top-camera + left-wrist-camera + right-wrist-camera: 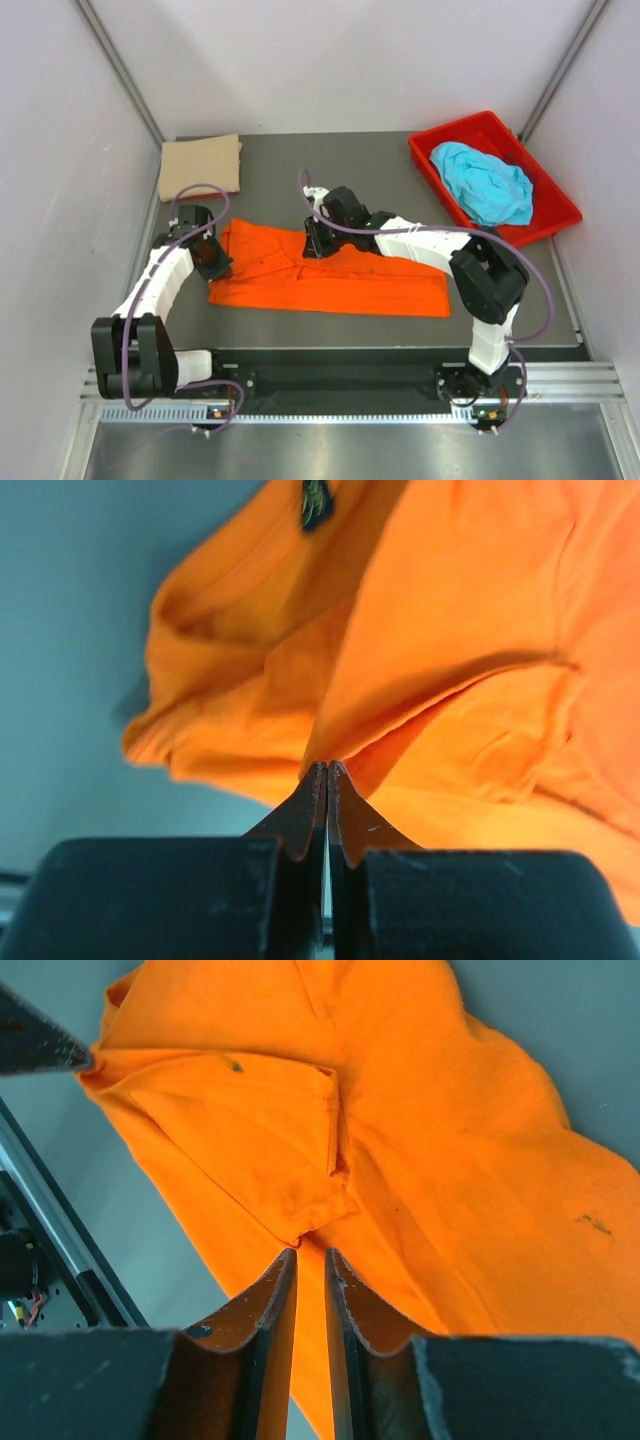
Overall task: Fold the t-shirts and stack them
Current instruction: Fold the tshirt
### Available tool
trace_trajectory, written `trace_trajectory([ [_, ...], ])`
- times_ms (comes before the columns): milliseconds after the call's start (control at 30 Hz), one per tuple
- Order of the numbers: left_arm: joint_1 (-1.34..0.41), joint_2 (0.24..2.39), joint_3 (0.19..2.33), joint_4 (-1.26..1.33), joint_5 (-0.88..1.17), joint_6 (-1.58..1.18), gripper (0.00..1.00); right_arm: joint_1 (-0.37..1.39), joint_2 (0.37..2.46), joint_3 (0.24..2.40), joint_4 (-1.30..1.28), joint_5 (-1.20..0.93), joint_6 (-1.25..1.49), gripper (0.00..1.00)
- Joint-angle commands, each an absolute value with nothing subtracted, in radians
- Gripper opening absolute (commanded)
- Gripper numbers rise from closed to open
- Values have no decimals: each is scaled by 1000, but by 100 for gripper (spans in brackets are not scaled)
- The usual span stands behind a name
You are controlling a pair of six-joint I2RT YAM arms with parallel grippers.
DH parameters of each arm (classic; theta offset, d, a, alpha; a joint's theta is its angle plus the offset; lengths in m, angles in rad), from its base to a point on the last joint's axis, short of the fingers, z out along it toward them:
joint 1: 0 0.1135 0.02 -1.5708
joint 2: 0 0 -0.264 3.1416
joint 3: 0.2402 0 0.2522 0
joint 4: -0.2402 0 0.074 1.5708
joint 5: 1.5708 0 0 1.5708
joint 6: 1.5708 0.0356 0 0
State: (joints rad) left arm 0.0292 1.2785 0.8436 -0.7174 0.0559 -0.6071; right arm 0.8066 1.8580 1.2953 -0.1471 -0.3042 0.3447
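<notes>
A bright orange t-shirt [340, 285] lies spread along the front of the grey table. My left gripper [215, 262] is at its left end, shut on a fold of the orange cloth [480, 630], which bunches at the tips of the left gripper [327, 765]. My right gripper [315, 240] hovers over the shirt's far edge near the middle. Its jaws stand narrowly apart, and the orange cloth [450, 1140] lies below the tips of the right gripper [310, 1252]. A folded tan t-shirt [200, 165] rests at the back left. A crumpled turquoise t-shirt [485, 180] lies in the bin.
A rigid red bin [495, 130] stands at the back right, angled to the table edge. Grey table surface [370, 170] shows between the tan shirt and the bin. White walls close in on both sides, and a metal rail [350, 400] runs along the front.
</notes>
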Motion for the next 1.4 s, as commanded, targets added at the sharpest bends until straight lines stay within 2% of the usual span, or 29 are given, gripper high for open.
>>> trace_trajectory([
  [0,3,1189,824,-791,-23,-635,0,799,1798,1287,-100,-311,353,18],
  [333,-80,1115,818,-859,-40,-710,0,799,1783,1266,-84,-314,364,18],
  [733,-221,1063,793,-949,-178,-822,0,798,1776,1255,-77,-319,362,18],
  [1033,-272,1103,790,-977,-239,-865,0,793,1761,1244,-81,-328,350,18],
  [1067,-272,1111,796,-982,-245,-867,2,793,1761,1244,-81,-331,348,19],
  [1100,-272,1127,805,-986,-245,-864,9,793,1766,1247,-83,-334,347,20],
  [1167,-272,1150,857,-980,-268,-851,16,795,1776,1253,-94,-334,347,21],
  [1233,-268,1189,914,-908,-278,-824,27,798,1804,1264,-68,-353,362,27],
  [1267,-241,1225,936,-872,-214,-784,29,799,1818,1290,-63,-359,368,32],
  [1367,-168,1322,1052,-790,-121,-733,29,805,1899,1392,-107,-362,354,36],
])
